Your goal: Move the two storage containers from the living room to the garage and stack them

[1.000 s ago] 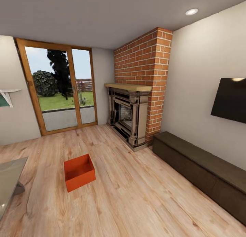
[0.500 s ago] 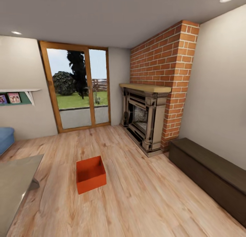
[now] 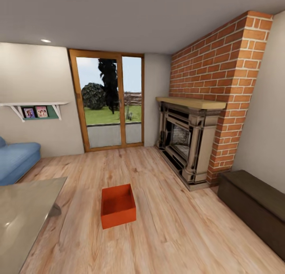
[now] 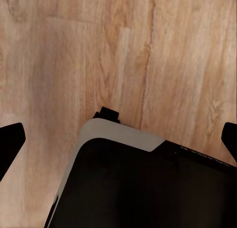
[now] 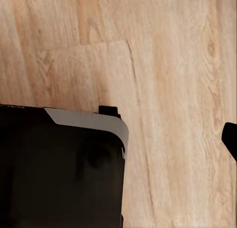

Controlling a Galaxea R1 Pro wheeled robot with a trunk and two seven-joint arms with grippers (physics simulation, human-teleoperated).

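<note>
No readable text, labels or numbers, framed pictures (image 3: 35, 112) on the wall shelf (image 3: 33, 105) too small to read

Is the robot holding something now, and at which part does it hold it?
Nothing is held. The storage container sits alone on the wood floor, and both wrist views show open fingertips over bare planks.

The bin (image 3: 117, 205) sits on the plank floor (image 3: 170, 234) mid-room, well clear of everything. Behind it, on the far wall, stand the glass doors (image 3: 109, 104). Left of the doors hangs a shelf (image 3: 33, 106) with photos (image 3: 35, 112) on it, and below that, at the left edge, sits the sofa (image 3: 16, 161). A table (image 3: 21, 216) lies near left, beside the bin. The fireplace (image 3: 186, 141) stands right of the doors against the brick chimney (image 3: 225, 80). A low bench (image 3: 255, 208) runs along the right wall, beside the fireplace.
</note>
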